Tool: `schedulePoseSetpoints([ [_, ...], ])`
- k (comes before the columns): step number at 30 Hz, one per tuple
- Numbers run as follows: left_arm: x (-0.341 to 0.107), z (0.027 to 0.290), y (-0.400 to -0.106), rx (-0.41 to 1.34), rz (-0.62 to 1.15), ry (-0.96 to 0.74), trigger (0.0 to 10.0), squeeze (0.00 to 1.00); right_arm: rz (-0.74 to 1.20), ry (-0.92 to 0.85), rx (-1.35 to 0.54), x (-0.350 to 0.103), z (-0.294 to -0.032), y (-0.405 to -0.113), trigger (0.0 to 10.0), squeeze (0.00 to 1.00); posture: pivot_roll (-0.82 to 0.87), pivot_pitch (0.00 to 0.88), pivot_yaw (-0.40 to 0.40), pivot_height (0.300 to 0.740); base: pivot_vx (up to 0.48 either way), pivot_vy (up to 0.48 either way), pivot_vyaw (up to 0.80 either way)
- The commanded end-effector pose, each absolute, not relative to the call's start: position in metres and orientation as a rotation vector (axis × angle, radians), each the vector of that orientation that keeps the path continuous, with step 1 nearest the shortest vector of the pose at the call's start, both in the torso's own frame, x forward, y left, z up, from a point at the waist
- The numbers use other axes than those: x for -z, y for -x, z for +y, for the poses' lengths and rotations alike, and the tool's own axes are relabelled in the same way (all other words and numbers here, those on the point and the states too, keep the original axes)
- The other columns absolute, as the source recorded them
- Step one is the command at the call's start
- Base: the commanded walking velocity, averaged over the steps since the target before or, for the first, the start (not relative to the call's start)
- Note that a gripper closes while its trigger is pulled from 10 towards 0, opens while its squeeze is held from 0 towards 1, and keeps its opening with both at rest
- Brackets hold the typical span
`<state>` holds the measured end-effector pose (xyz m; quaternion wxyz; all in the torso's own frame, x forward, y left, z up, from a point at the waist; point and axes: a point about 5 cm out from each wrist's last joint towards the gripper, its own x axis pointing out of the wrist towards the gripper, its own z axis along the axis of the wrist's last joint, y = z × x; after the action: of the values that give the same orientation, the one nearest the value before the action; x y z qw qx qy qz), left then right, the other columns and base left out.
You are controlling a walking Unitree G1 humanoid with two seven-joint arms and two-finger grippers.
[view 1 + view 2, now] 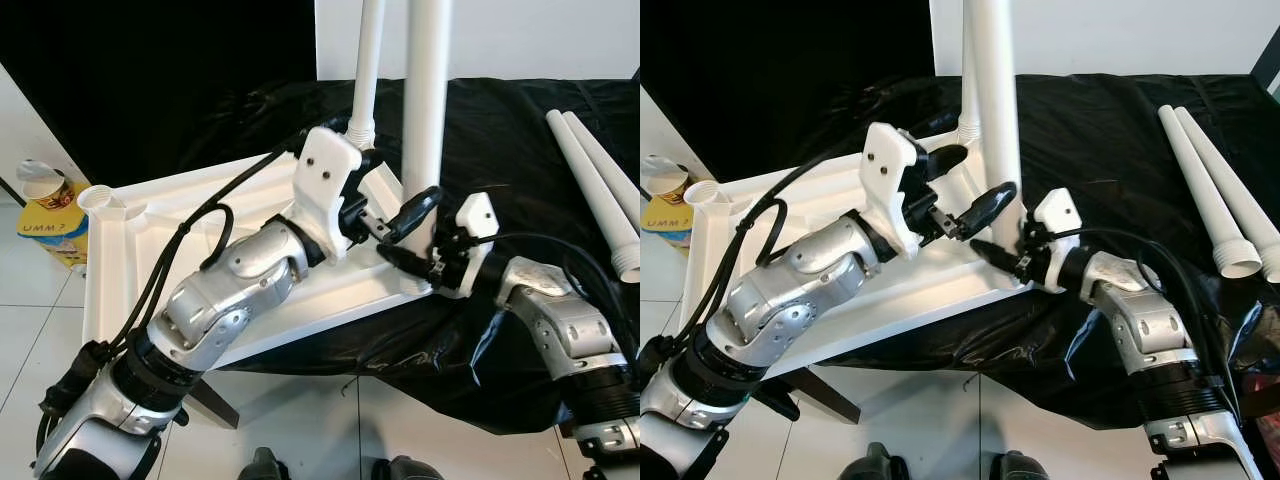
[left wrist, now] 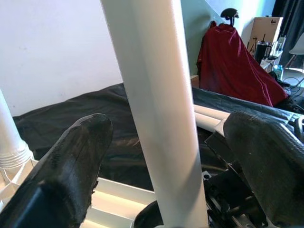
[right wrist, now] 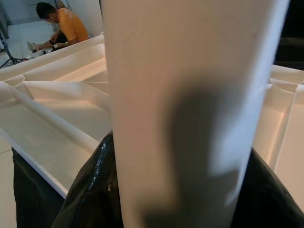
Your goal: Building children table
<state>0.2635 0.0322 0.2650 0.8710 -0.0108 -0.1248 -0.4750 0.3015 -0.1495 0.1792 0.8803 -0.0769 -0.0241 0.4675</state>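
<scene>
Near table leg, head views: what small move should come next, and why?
Probably close the left gripper on the near leg. Its fingers straddle the upright leg with gaps on both sides, while the right gripper is at the leg's lower part, above the tabletop, so a firm grip would likely help before seating it.

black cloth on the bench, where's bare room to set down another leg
The black cloth is bare between the upright leg and the two loose legs by its right edge. The near corner of the upturned tabletop is crowded: the left hand straddles that leg and the right hand is at its lower part.
</scene>
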Motion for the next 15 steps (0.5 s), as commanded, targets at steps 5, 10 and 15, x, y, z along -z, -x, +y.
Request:
schedulePoseSetpoints([
  [5,-0.271,0.021,-0.239,1.65,-0.282,0.022,10.0,0.0,-0.021,0.184,-1.084,-0.18,-0.142,-0.297,10.0,0.0,0.03,0.086,0.0,0.74,0.0,0.0,0.0],
  [10,-0.287,0.023,-0.241,1.683,-0.298,0.138,10.0,0.0,0.025,0.196,-1.169,-0.175,-0.138,-0.289,10.0,0.0,0.04,0.089,0.0,0.74,0.0,0.0,0.0],
  [15,-0.293,0.025,-0.245,1.692,-0.266,0.208,10.0,0.0,0.04,0.205,-1.185,-0.172,-0.138,-0.287,10.0,0.0,0.04,0.085,0.004,0.74,0.0,0.0,0.0],
])
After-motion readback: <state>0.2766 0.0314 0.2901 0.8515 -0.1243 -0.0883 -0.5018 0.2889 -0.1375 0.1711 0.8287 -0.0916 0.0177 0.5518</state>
